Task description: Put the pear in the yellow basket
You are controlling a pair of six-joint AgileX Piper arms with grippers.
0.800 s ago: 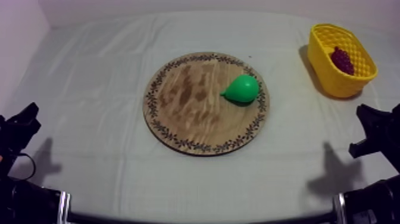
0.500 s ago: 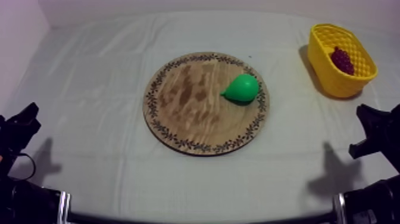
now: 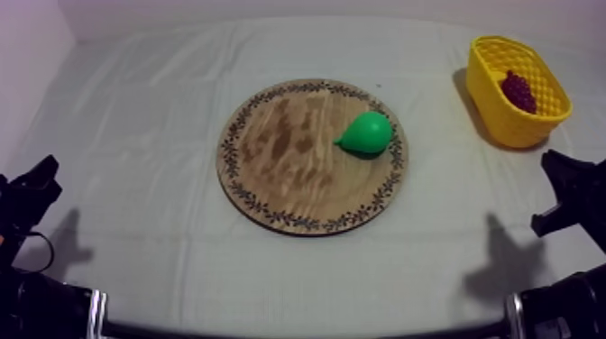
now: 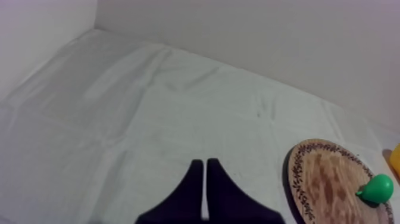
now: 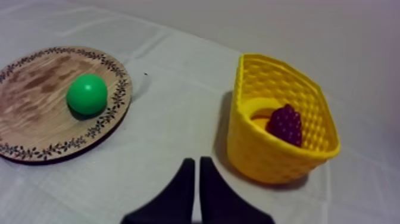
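**Surface.** A grey-white cloth (image 3: pixel 153 126) covers the whole table. It lies mostly flat, with shallow creases and soft folds running across it. Faint shadows of the arms fall on it near the front edge.

**Room.** A plain pale back wall (image 4: pixel 268 47) rises directly behind the table's far edge. A pale side wall (image 3: pixel 27 36) meets it at the far left corner.

**Centre.** A round wooden board (image 3: pixel 280 158) with a dark leaf-patterned rim lies flat on the cloth. The green pear (image 3: pixel 367 133) lies on its side on the board's right half, near the rim. Its narrow end is turned toward the board's middle.

**Far right.** The yellow basket (image 3: pixel 494 99) stands on the cloth, well apart from the board. A bunch of dark grapes (image 3: pixel 518 90) sits inside it.

**Left gripper** (image 4: pixel 204 162). It is well above bare cloth at the table's left side. Its fingers are pressed together in a narrow wedge and hold nothing.

**Right gripper** (image 5: pixel 194 159). It is well above the cloth at the right side, with the board to one side and the basket to the other. Its fingers are likewise together and hold nothing.
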